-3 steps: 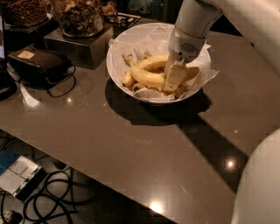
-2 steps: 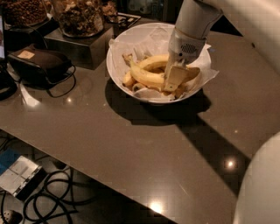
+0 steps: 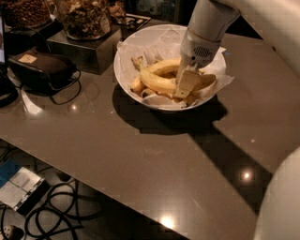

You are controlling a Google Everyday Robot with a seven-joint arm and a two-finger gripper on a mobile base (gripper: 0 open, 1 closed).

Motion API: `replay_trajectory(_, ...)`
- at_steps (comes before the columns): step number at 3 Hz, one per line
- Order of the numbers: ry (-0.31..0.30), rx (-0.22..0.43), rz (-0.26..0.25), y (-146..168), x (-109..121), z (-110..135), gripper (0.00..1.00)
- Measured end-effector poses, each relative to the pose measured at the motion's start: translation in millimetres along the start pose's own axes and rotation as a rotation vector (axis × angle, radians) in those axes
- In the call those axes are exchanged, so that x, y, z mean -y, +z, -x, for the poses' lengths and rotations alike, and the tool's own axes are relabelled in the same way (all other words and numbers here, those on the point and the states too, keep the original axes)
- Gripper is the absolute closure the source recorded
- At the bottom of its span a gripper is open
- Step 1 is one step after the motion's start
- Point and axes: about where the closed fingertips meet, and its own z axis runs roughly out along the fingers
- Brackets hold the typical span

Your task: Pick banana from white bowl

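Banana: the longest yellow fruit in the white bowl. It lies across the middle, with its brownish stem pointing up-left and its far end under the gripper.
Handling: judged light, and soft beneath a smooth, slightly slippery skin. A hard squeeze would bruise it, and the curve would likely make it swing if lifted by one end.
Hold point: judged best on the thick mid-body, across the narrow width, away from the thin stem.
Gripper: down inside the bowl at the banana's right part, touching it. Whether it is open or clamped on the fruit cannot be told from here.
Arm: white, and descends into the bowl from the upper right.
Bowl contents: a crumpled white paper lining that spills over the right rim. A shorter arched banana lies just behind the long one. Small stubby bananas are tucked against its front left.
Lifting risk: the neighbouring fruit touches the target, so they may shift or ride up with it.
Bowl position: on the dark table, toward its far side.
Jars: a glass jar of brown snacks stands on a dark block just left of the bowl. A second jar stands farther left.
Dark case: lies left of the block, with a cable looped beside it.
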Motion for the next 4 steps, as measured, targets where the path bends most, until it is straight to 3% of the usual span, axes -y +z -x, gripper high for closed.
replay_trajectory(1, -0.015, 0.045, -0.032, -20.8, -16.1, 8.8, 1.0)
replay_trajectory(3, -0.118, 0.162, -0.053, -66.3, -54.4, 30.6, 1.0)
replay_trajectory(4, -0.17, 0.167, -0.055, -81.4, -74.0, 46.0, 1.0)
